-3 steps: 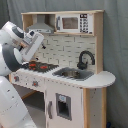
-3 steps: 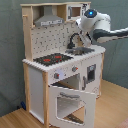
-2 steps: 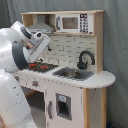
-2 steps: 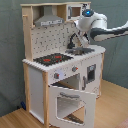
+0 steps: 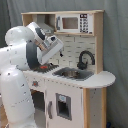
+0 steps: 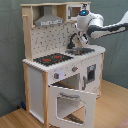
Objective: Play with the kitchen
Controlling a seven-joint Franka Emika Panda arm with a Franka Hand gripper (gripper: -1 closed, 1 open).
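Note:
The kitchen (image 5: 95,80) is a white and light-wood toy with a pegboard back (image 6: 50,37), a grey hood (image 6: 47,21), a black faucet (image 5: 85,59), a sink (image 5: 74,74) and a red-ringed stovetop (image 6: 52,59). Its oven door (image 6: 72,102) hangs open, swung out sideways on its left edge. My gripper (image 5: 56,50) hovers in front of the sink side, well out from the pegboard. In the second exterior view the gripper (image 6: 81,31) sits just to the right of the faucet (image 6: 74,40). Nothing shows in it.
A toy microwave (image 5: 75,23) sits on the top shelf above the sink. A lower cupboard door (image 5: 62,106) below the sink is shut. The white arm (image 5: 20,55) hides part of the stovetop in the first exterior view. A wooden floor (image 6: 110,107) surrounds the kitchen.
The arm has swung its gripper along the counter, away from the stovetop side toward the sink and faucet. The kitchen and its open oven door have not moved.

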